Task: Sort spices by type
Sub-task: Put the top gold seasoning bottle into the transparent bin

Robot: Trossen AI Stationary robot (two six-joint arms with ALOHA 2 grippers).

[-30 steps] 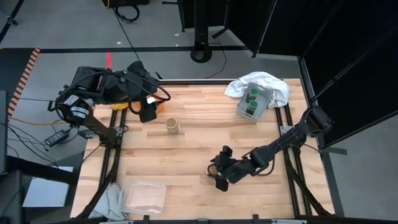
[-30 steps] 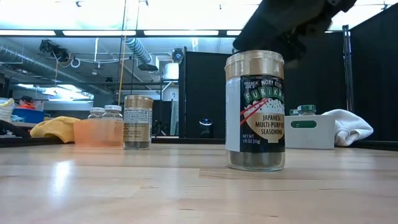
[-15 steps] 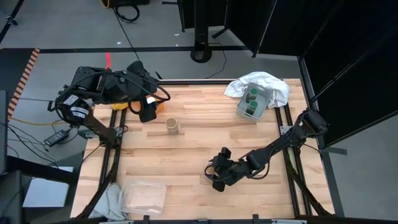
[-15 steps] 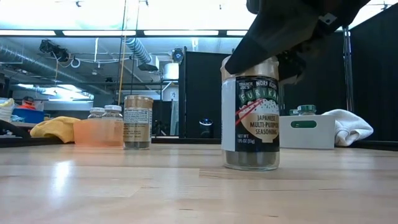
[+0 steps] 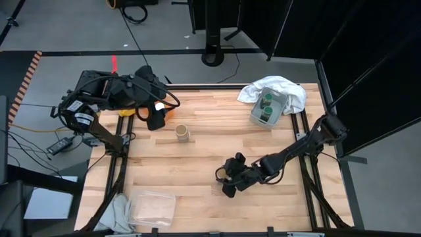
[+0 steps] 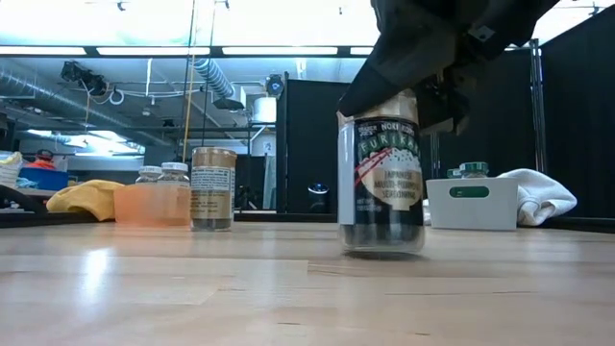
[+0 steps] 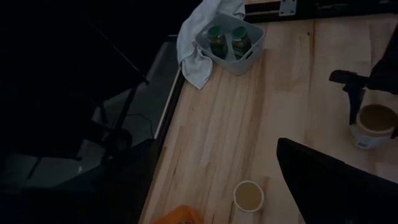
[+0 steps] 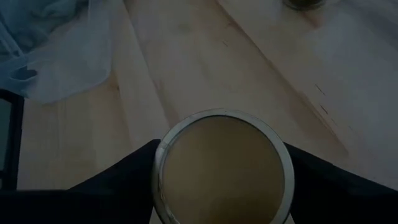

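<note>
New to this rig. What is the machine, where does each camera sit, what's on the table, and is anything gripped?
It is two dark robot arms at a wooden table. One camera looks straight down, one sits at table height, and one rides on each wrist.

The right gripper is closed around the lid end of a tan-lidded furikake jar, which leans and appears slightly raised. The left gripper waits open by the orange tray, which holds two white-lidded jars.

A second tan-lidded jar stands alone mid-table. A grey bin beside a white cloth holds two green-lidded jars. A clear tray lies at the near edge.
</note>
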